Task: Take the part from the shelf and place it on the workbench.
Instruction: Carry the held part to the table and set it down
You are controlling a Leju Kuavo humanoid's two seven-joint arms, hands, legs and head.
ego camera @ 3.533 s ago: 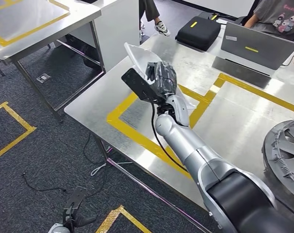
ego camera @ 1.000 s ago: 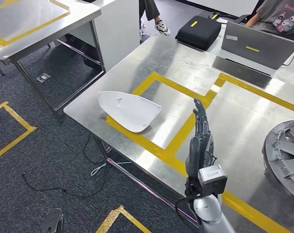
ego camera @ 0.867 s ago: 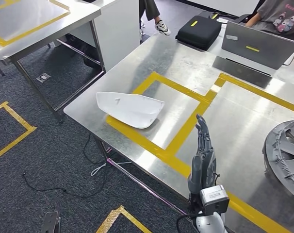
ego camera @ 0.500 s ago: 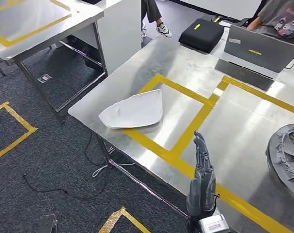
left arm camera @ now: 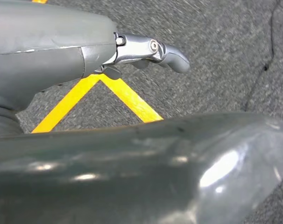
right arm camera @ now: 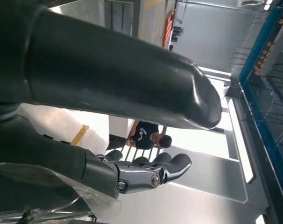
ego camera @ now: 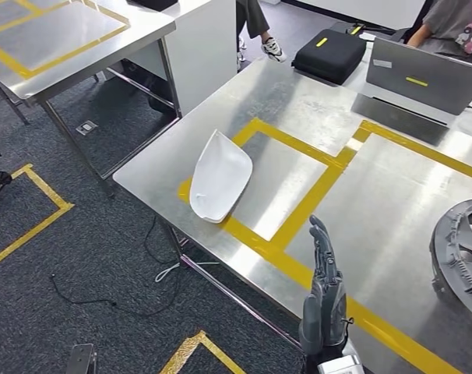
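The white curved part [ego camera: 220, 178] lies loose on the steel workbench [ego camera: 280, 93], across the near yellow tape line close to the table's left corner. My right hand [ego camera: 325, 294] stands upright at the near table edge, to the right of the part and well apart from it. Its fingers are straight and it holds nothing. In the right wrist view, the right hand [right arm camera: 143, 171] has its fingers extended and nothing in them. My left hand [left arm camera: 97, 56] hangs over the grey carpet with its fingers out, gripping nothing.
A grey wheel cover [ego camera: 464, 257] lies at the bench's right edge. A laptop [ego camera: 424, 78] and a black case [ego camera: 330, 53] sit at the far side, with a person [ego camera: 457, 23] seated behind. A second steel table [ego camera: 75, 35] stands far left. Cables [ego camera: 86, 292] trail on the carpet.
The right hand, which held the part above the bench 3.5 s ago, has let it go and drawn back to the near edge. The part has turned on the table. The view shifted slightly.
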